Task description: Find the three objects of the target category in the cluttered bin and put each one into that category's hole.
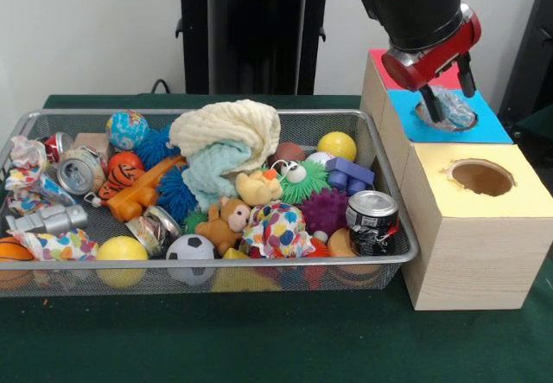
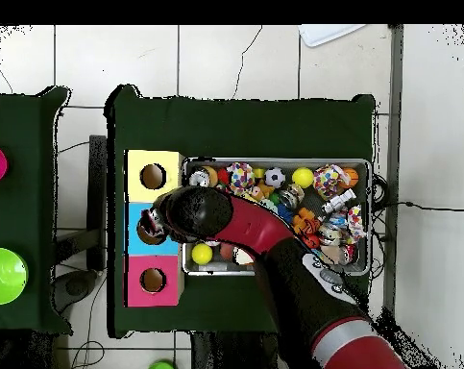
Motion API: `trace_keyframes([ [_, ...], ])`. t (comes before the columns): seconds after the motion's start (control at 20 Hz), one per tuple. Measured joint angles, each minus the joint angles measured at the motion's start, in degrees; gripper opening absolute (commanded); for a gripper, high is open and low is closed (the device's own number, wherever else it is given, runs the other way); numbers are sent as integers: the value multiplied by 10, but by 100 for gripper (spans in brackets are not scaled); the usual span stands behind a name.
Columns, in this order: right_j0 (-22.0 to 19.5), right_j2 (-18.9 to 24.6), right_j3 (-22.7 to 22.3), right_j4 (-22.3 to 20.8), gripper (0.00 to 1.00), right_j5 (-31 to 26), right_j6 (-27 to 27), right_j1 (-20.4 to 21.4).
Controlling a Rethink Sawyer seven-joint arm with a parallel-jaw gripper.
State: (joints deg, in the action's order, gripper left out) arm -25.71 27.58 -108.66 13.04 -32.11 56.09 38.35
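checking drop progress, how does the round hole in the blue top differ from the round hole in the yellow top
The round hole in the blue top has a clear crinkled plastic bottle in it, under the gripper; the round hole in the yellow top is empty. The blue one sits farther back in the front view. Both are cut in the pale wooden box.

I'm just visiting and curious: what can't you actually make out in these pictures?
- Front view: the bottle in the blue hole is partly hidden by the tool.
- Overhead view: the arm covers the blue hole and part of the bin.
- Front view: the red hole sits behind the arm.
- Anything under the cloth.
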Motion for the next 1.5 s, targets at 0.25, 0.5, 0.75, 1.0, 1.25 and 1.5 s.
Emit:
trace_keyframes([
  [0.25, 0, -2, 0, 0, 100, 0, 0, -1],
  [0.5, 1, -6, 0, 0, 100, 0, 0, -2],
  [0.75, 2, -6, 0, 0, 100, -4, 0, -3],
  [1.0, 3, -10, 0, 0, 100, -25, 0, -3],
  [1.25, 3, -19, 1, 0, 100, -58, 0, -1],
  [1.5, 1, -36, 4, 0, 100, -82, 0, 3],
])
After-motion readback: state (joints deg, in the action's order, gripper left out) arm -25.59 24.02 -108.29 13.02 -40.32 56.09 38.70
